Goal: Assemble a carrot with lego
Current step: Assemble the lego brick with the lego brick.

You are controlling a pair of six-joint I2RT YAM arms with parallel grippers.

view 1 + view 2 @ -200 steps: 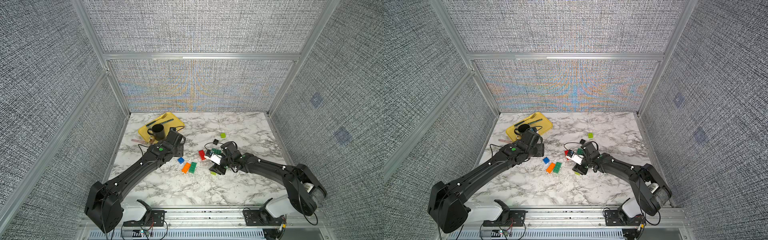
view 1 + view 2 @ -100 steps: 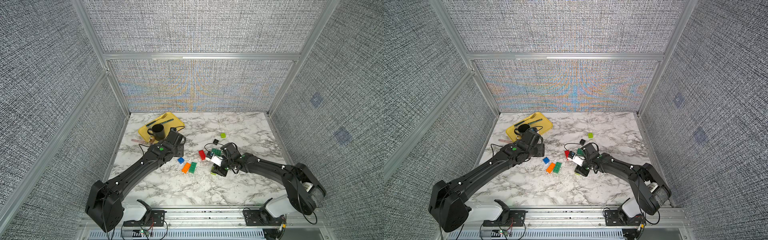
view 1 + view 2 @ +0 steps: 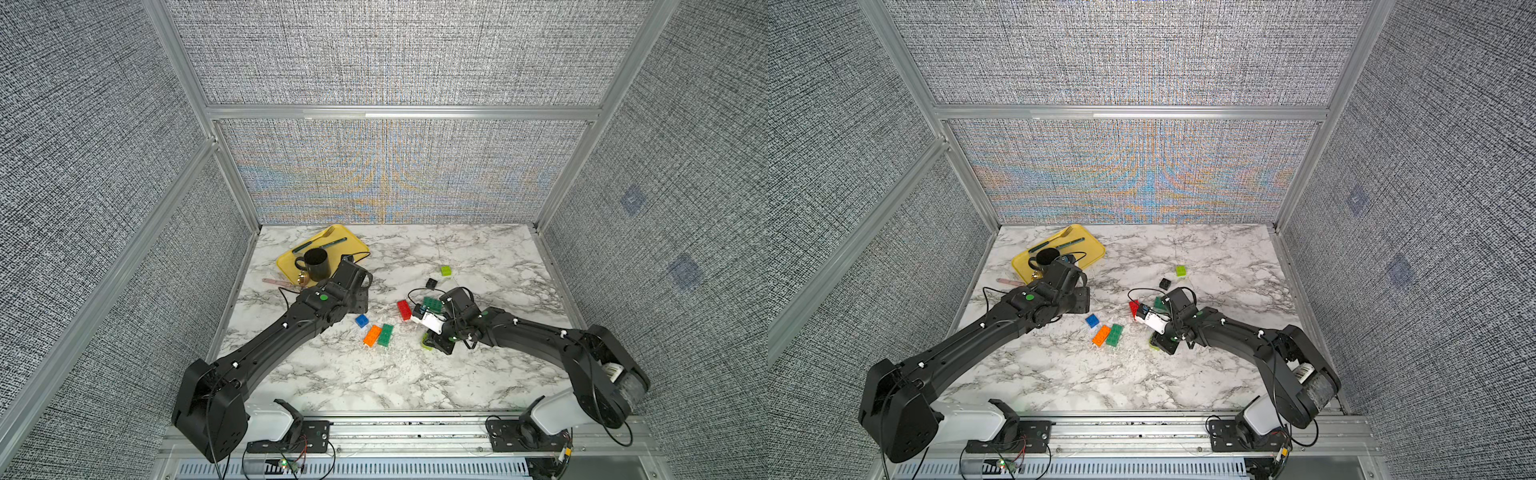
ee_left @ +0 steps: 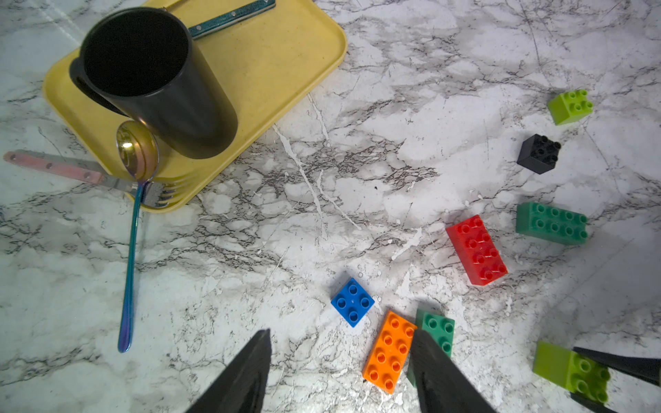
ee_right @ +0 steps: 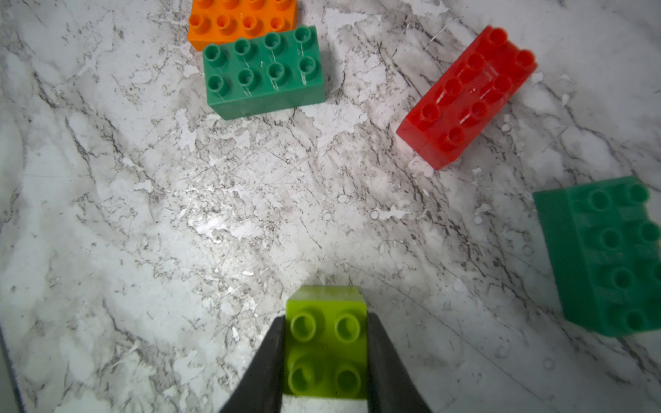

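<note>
My right gripper point(image 5: 326, 320) is shut on a lime square lego brick point(image 5: 327, 343) that rests on the marble table point(image 3: 478, 257), seen in both top views point(image 3: 427, 343) point(image 3: 1153, 344). My left gripper point(image 4: 341, 334) is open above the table with nothing between its fingers. Just past it lie a blue brick point(image 4: 352, 302), an orange brick point(image 4: 389, 352) and a dark green brick point(image 4: 438, 330), which one finger partly hides. Farther off lie a red brick point(image 3: 403, 310), another dark green brick point(image 3: 432, 304), a black brick point(image 3: 431, 284) and a second lime brick point(image 3: 446, 271). All the bricks lie apart, and no joined carrot shows.
At the back left a yellow tray point(image 3: 345, 245) holds a black mug point(image 3: 318, 264) and cutlery. A spoon point(image 4: 137, 153) and a pink-handled fork point(image 4: 53, 164) lean over its near edge. Grey panel walls close in three sides.
The right gripper's fingers have closed onto the lime brick, and its wrist has dipped slightly. The left arm has not moved.
</note>
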